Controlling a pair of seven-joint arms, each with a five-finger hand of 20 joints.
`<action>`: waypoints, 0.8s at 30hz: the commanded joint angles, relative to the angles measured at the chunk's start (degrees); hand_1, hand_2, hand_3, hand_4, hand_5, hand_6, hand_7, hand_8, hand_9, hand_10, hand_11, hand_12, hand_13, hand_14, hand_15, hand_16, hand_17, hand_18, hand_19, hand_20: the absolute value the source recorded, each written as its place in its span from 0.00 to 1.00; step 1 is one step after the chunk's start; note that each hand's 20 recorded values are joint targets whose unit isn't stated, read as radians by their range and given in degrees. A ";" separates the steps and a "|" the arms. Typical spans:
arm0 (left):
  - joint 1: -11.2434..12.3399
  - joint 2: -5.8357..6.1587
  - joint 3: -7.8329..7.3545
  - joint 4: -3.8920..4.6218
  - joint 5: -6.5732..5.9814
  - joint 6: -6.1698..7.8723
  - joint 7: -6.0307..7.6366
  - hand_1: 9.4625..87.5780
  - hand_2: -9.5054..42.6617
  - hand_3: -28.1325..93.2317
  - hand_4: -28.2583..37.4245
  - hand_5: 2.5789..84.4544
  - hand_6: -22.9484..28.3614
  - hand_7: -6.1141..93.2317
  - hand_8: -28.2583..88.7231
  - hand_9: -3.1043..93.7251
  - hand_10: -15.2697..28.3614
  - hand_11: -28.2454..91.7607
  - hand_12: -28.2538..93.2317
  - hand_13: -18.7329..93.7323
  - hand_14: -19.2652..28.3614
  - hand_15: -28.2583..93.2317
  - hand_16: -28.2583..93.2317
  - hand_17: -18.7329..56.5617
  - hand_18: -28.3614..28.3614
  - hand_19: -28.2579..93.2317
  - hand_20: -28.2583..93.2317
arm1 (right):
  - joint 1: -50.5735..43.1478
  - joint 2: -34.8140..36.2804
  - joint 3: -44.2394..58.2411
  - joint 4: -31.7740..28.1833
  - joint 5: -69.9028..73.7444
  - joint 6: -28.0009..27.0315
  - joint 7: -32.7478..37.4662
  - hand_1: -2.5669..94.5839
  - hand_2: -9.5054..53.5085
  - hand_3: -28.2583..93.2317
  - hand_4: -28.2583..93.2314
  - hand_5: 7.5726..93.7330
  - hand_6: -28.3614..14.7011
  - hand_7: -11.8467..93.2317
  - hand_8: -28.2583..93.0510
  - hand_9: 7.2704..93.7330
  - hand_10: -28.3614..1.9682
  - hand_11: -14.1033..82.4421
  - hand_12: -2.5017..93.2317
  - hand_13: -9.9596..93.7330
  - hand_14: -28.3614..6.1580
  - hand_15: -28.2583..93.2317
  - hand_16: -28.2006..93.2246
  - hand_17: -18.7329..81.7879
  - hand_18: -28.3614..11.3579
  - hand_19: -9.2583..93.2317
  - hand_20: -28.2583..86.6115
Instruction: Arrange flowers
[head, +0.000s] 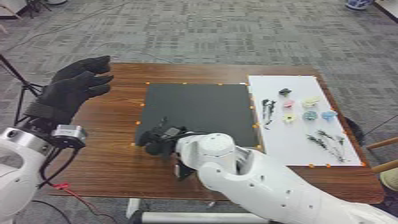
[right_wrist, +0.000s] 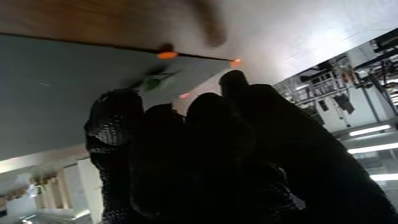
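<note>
In the head view my right hand (head: 160, 141) is over the near left corner of the dark grey mat (head: 195, 107), with a thin dark sprig-like shape (head: 163, 122) at its far side. The right wrist view has my right hand (right_wrist: 213, 150) close to a small green leafy piece (right_wrist: 155, 83) against the mat; whether the hand holds it I cannot tell. My left hand (head: 73, 92) is raised off the table's left side, fingers loosely extended. On the white board (head: 271, 147) lie dark sprigs (head: 268, 111), green sprigs (head: 328, 143) and several small flower heads, among them a yellow one (head: 288, 118) and blue one (head: 330, 115).
The brown table (head: 98, 170) extends around the mat and board. Orange markers (head: 138, 122) line their edges. A chair (head: 385, 143) stands at the right, and a red cable (head: 64, 189) hangs by the table's near left edge.
</note>
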 joint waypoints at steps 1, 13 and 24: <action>-1.50 0.54 1.17 0.74 -0.49 -0.35 -0.95 0.24 0.03 0.79 0.03 0.28 0.50 0.31 0.14 0.23 0.60 0.46 0.33 0.28 0.70 0.59 0.15 0.15 0.86 0.57 0.28 | 4.30 -3.05 -1.79 4.22 -0.60 2.60 4.86 0.22 0.58 1.00 0.29 0.33 0.66 0.28 0.11 0.90 0.64 0.87 0.44 0.88 0.53 0.96 0.54 0.60 0.14 0.96 0.57; 1.56 -0.24 -1.46 -0.51 -0.28 0.51 -0.10 0.24 0.03 0.79 0.03 0.28 0.50 0.31 0.14 0.23 0.60 0.46 0.33 0.28 0.70 0.59 0.15 0.15 0.86 0.57 0.28 | 5.47 -0.14 -3.32 4.14 -1.51 -0.07 2.31 0.21 0.58 1.00 0.28 0.33 0.65 0.28 0.11 0.90 0.64 0.87 0.44 0.88 0.52 0.96 0.54 0.60 0.14 0.96 0.56; 2.34 -0.66 -1.78 -0.83 -0.29 0.73 0.25 0.24 0.03 0.79 0.03 0.28 0.50 0.31 0.14 0.23 0.60 0.46 0.33 0.28 0.70 0.59 0.15 0.15 0.86 0.57 0.28 | 5.27 1.56 -5.02 3.81 -2.97 -1.54 2.20 0.20 0.58 1.00 0.28 0.35 0.65 0.28 0.11 0.91 0.64 0.87 0.44 0.88 0.53 0.96 0.54 0.60 0.13 0.97 0.56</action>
